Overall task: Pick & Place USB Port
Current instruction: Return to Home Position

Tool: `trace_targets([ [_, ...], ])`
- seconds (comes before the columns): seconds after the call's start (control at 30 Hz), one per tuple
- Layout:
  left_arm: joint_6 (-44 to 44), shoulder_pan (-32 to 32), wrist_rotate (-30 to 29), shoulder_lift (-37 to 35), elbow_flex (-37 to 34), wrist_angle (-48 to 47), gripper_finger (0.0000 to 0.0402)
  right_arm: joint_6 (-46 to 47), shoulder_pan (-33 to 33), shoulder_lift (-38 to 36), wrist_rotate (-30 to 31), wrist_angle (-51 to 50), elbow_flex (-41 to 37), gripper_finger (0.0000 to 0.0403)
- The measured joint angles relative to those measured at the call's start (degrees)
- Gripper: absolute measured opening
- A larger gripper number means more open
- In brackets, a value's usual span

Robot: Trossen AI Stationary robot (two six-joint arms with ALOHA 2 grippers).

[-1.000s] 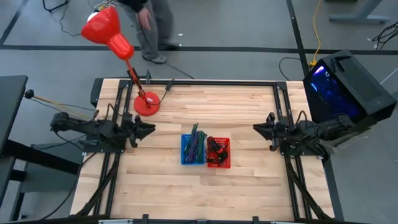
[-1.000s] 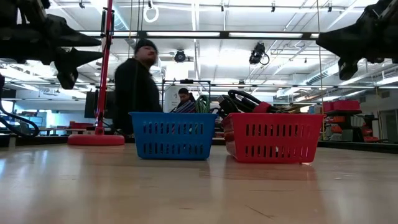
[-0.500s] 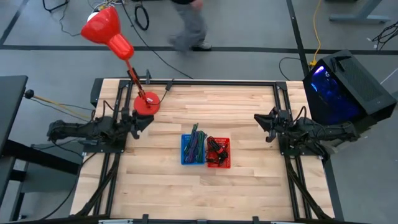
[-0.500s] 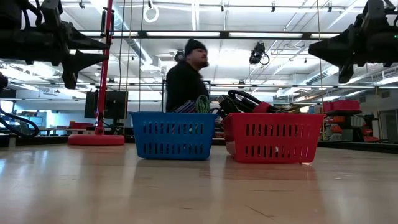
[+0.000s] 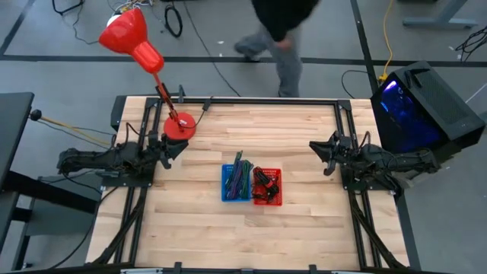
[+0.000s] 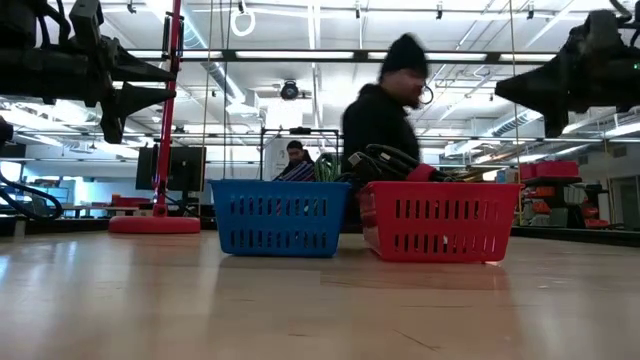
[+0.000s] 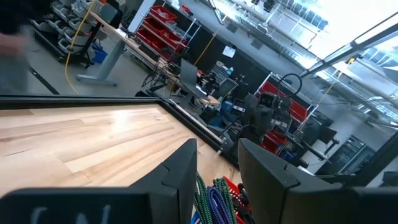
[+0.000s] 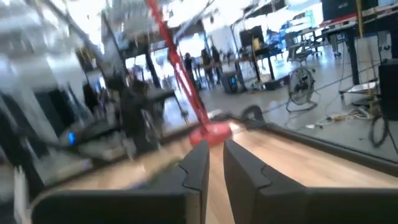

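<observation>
Two bins side by side, mid-table.
The blue bin (image 6: 277,230) holds a bundle of green cables (image 5: 239,173) poking above its rim; touching it, the red bin (image 6: 438,222) holds tangled black cables (image 5: 265,183) piled over its top.

Left bin (image 5: 237,183) just beside right bin (image 5: 267,187) at table (image 5: 304,228) middle — cables (image 5: 239,170) in each; lamp base (image 5: 179,126) behind, leftward.

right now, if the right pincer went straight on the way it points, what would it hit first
Likely the red lamp's base, in line with the right pincer across the table; height is hard to judge.
</observation>
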Motion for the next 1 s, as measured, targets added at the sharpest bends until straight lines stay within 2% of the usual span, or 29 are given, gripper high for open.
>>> trace_targets([
  [0.13, 0.0, 0.0, 0.0, 0.0, 0.0, 0.0, 0.0122, -4.2, 0.0, 0.0, -5.1, -4.1, 0.0, 0.0052],
  [0.27, 0.0, -0.1, 0.0, 0.0, 0.0, 0.0, 0.0122, -9.7, 0.0, 0.3, -12.6, -4.7, 0.0, 0.0052],
  [0.33, 0.0, -0.1, 0.0, 0.0, 0.0, 0.0, 0.0122, -11.7, 0.0, 0.3, -14.3, -4.9, 0.0, 0.0052],
  [1.0, 0.0, -0.1, 0.0, 0.0, 0.0, 0.0, 0.0122, -13.1, 0.0, 0.3, -15.1, -4.8, 0.0, 0.0052],
])
